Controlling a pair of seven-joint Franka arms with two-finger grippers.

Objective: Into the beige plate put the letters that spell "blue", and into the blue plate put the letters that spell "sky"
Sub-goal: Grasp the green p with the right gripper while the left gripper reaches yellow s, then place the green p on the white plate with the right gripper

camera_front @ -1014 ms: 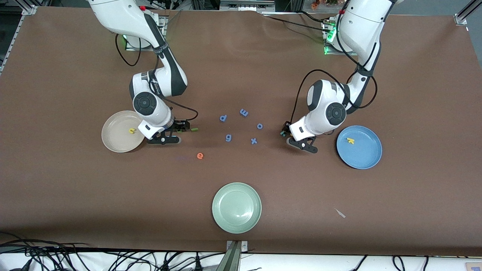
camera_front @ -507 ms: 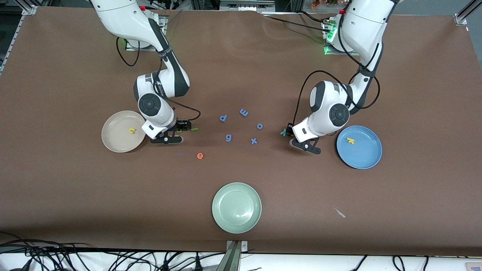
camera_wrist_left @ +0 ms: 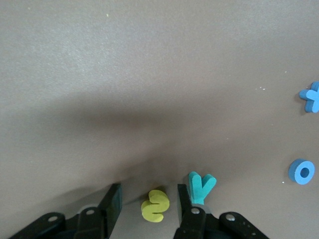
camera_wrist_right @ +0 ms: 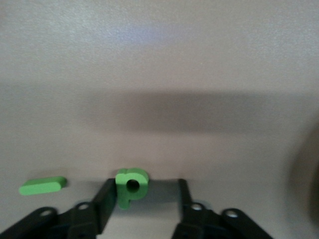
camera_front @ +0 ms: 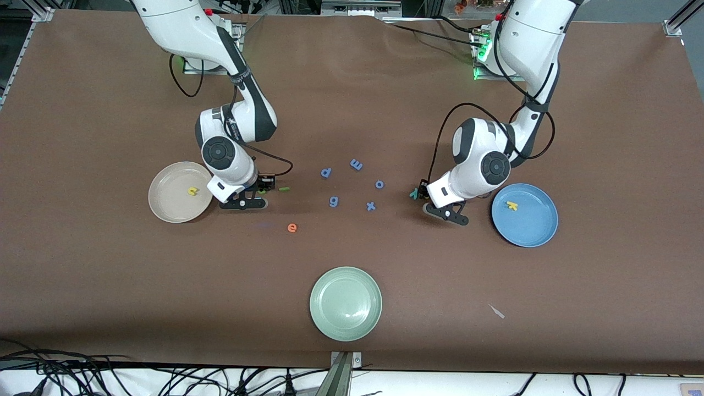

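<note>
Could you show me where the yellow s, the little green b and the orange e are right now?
yellow s (camera_wrist_left: 155, 205), left wrist view, on its middle curve.
green b (camera_wrist_right: 131, 187), right wrist view, on the ring around its hole.
orange e (camera_front: 292, 227), front view, on the letter's centre.
</note>
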